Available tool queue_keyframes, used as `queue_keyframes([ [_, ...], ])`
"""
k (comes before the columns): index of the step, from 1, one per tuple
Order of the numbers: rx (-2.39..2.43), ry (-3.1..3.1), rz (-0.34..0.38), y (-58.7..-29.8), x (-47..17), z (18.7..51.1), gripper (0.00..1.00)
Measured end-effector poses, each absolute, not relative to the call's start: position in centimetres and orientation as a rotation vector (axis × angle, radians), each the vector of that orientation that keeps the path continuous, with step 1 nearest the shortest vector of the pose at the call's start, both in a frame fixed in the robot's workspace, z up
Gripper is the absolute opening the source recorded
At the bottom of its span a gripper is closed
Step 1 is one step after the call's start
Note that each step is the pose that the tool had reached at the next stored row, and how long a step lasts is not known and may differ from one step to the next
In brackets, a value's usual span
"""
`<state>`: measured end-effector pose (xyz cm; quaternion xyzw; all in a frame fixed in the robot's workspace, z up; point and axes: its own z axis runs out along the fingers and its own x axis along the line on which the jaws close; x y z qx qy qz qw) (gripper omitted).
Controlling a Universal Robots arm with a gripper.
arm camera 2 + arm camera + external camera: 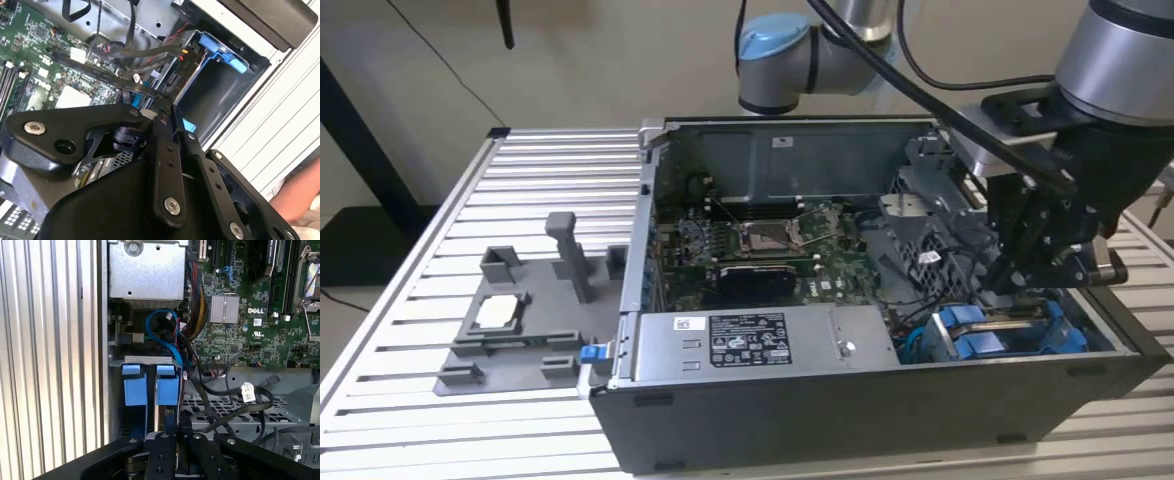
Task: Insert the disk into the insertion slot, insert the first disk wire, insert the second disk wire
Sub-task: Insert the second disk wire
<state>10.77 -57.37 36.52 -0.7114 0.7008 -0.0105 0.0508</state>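
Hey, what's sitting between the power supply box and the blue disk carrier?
In the first wrist view, a looped blue cable and a bundle of coloured wires lie between the silver power supply box and the blue disk carrier.

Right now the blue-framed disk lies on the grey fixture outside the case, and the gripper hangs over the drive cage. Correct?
No: the disk sits in the insertion slot inside the case, not on the grey fixture, as the exterior view shows. The gripper does hang over it.
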Motion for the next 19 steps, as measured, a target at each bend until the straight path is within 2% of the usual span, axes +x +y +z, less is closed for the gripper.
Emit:
queue_keyframes([
  [19,-2.126,2.174,-0.019,-57.60,11.62,35.60,0.16],
])
